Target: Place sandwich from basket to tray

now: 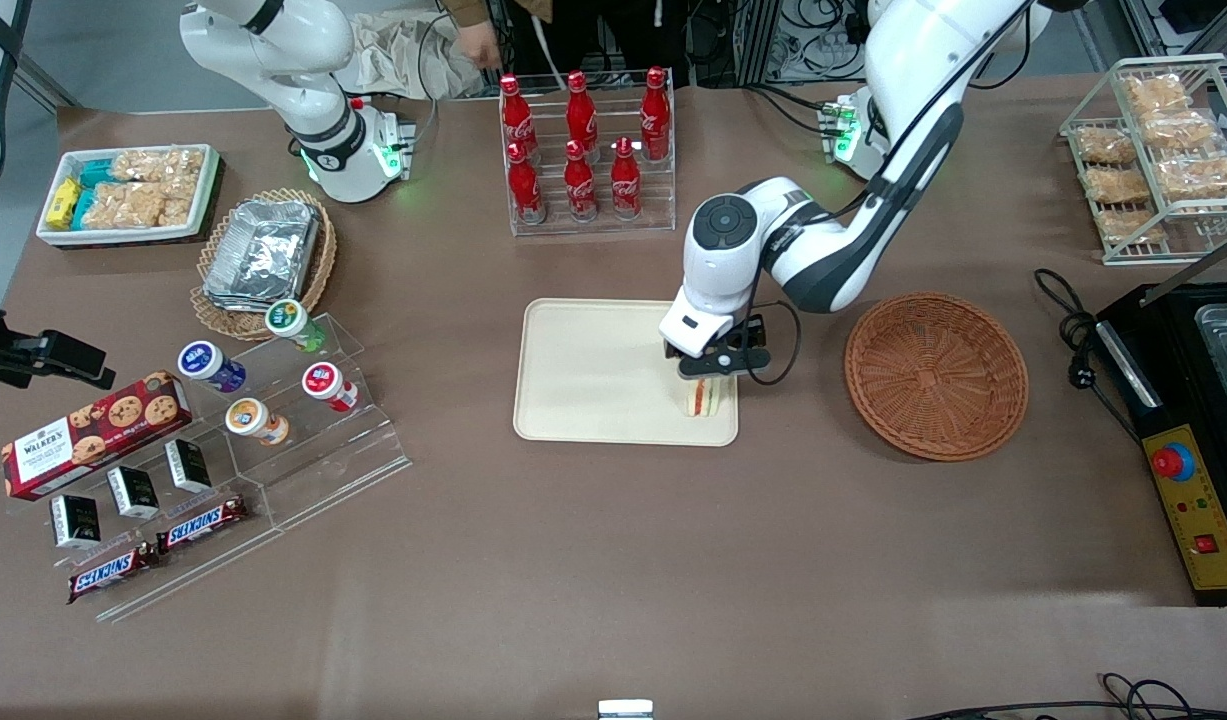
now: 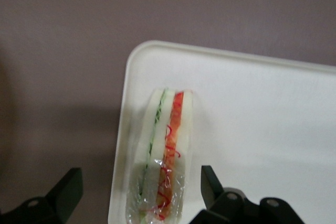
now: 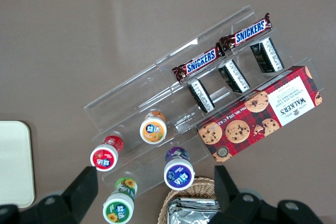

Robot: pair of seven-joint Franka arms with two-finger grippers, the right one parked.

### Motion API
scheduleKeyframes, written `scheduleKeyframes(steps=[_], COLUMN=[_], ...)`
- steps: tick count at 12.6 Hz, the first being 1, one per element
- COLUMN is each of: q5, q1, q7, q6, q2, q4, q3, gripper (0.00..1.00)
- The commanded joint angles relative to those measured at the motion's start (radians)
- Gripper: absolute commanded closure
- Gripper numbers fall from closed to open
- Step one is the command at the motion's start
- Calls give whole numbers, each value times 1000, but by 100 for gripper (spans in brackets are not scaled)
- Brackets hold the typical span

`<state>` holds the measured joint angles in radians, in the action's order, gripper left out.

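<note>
The sandwich (image 1: 706,398) (image 2: 168,145), a wrapped white-bread wedge with green and orange-red layers, rests on the cream tray (image 1: 593,370) (image 2: 262,124), close to the tray's edge nearest the basket. Right above it hangs my left gripper (image 1: 710,377) (image 2: 140,177), open. Its two black fingers stand apart on either side of the sandwich, with a gap showing on each side. The reddish-brown wicker basket (image 1: 935,375) lies beside the tray toward the working arm's end, with nothing in it.
A rack of red cola bottles (image 1: 583,150) stands farther from the front camera than the tray. A black machine (image 1: 1188,420) and a wire rack of snack packs (image 1: 1158,150) sit at the working arm's end. An acrylic stand with small jars (image 1: 273,390) and a foil-container basket (image 1: 263,260) lie toward the parked arm's end.
</note>
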<state>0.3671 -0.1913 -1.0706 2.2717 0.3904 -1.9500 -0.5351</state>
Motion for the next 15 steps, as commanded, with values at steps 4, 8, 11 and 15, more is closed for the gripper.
scheduleKeyframes(steps=[4, 8, 11, 15], q5=[-233, -388, -399, -392], q1=[0, -2, 3, 131], q7=[15, 332, 617, 952], q6=[-277, -547, -670, -727], q2=[-235, -421, -485, -501], q4=[189, 253, 280, 284], q3=[101, 340, 499, 549], gripper=[0, 0, 0, 0])
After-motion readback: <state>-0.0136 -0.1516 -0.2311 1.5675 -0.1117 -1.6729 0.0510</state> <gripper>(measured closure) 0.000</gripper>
